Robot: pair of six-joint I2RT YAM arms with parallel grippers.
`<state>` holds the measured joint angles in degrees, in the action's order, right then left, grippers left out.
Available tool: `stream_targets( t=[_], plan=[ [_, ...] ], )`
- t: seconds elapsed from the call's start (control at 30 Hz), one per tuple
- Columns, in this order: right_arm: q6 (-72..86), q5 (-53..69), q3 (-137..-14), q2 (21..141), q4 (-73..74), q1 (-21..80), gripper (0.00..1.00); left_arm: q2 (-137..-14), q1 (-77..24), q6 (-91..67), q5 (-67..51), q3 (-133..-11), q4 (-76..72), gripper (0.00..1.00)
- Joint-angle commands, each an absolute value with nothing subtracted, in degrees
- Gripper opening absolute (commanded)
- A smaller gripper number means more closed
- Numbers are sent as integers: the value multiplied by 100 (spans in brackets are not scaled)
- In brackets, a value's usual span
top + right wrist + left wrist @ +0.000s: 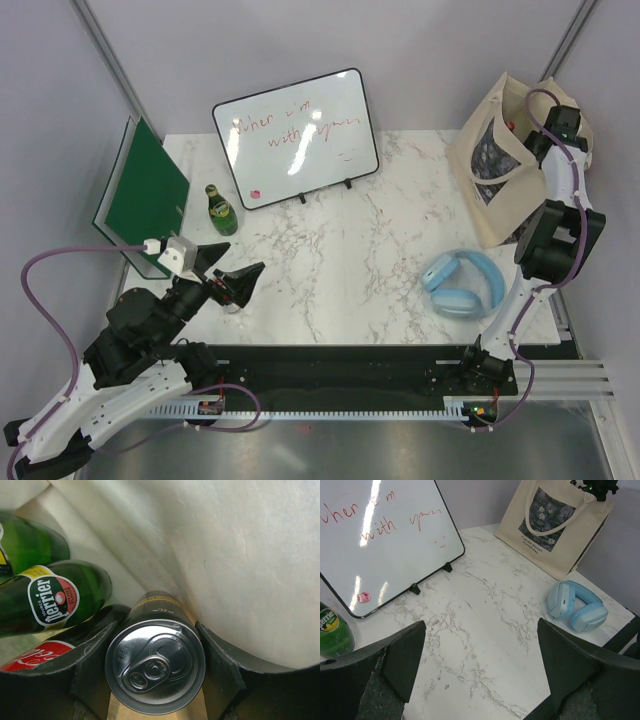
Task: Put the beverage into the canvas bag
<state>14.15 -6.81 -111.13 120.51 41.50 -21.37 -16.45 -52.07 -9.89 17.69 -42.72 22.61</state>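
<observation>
The canvas bag [497, 160] stands at the table's far right; it also shows in the left wrist view [555, 525]. My right gripper [155, 655] is down inside the bag, its jaws closed against both sides of a black can [156, 666] with a silver top. From above only its wrist [556, 122] shows at the bag's mouth. Two green Perrier bottles [55, 597] and a red-labelled drink [30, 660] lie in the bag beside the can. Another green Perrier bottle [220, 210] stands on the table at far left. My left gripper [232, 268] is open and empty, near that bottle [332, 630].
A whiteboard [295, 135] with red writing leans at the back centre. A green binder [145, 195] stands at the left edge. Blue headphones [462, 283] lie near the front right, below the bag. The bag's inner wall [240, 555] crowds the can.
</observation>
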Motion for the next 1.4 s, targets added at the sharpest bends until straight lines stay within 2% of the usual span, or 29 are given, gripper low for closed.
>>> stream_targets(
  t=[0.0, 0.03, 0.13, 0.2, 0.23, 0.5, 0.7, 1.03, 1.13, 1.17, 1.23, 1.27, 1.37],
  plan=[
    [1670, -483, -11144, 11945, 4148, -2092, 36, -1643, -5177, -844, 1811, -4307, 2136, 99],
    [1670, -492, -11188, 11875, 4140, -2092, 43, -1652, -5177, -844, 1811, -4307, 2136, 99],
    [1670, -606, -11267, 11725, 4157, -2092, 45, -1644, -5177, -844, 1811, -4307, 2136, 99],
    [1679, -729, -11320, 11655, 4201, -2092, 50, -1643, -5186, -844, 1802, -4315, 2136, 99],
    [1705, -782, -11373, 11576, 4219, -2092, 56, -1635, -5186, -844, 1810, -4307, 2136, 99],
    [1732, -852, -11900, 11067, 4491, -2092, 70, -1635, -5177, -844, 1819, -4315, 2153, 99],
    [1784, -862, -12076, 10460, 4517, -2092, 76, -1643, -5177, -853, 1819, -4298, 2145, 99],
    [1758, -615, -11989, 9388, 4535, -1688, 77, -1723, -5177, -853, 1802, -4315, 2153, 99],
    [1740, -177, -11288, 8817, 4124, -1092, 77, -1758, -5177, -853, 1872, -4307, 2153, 99],
    [1645, -71, -10946, 8615, 3530, -611, 77, -1767, -5177, -870, 1881, -4315, 2153, 99],
    [1442, -61, -9515, 7895, 2641, -38, 77, -1784, -5177, -914, 1898, -4333, 2162, 99],
    [1372, -122, -8553, 7666, 1723, 574, 78, -1784, -5177, -966, 1872, -4359, 2162, 99],
    [1389, -245, -7780, 7295, 1082, 1394, 78, -1915, -5186, -1220, 1828, -4543, 2232, 99]
  ],
)
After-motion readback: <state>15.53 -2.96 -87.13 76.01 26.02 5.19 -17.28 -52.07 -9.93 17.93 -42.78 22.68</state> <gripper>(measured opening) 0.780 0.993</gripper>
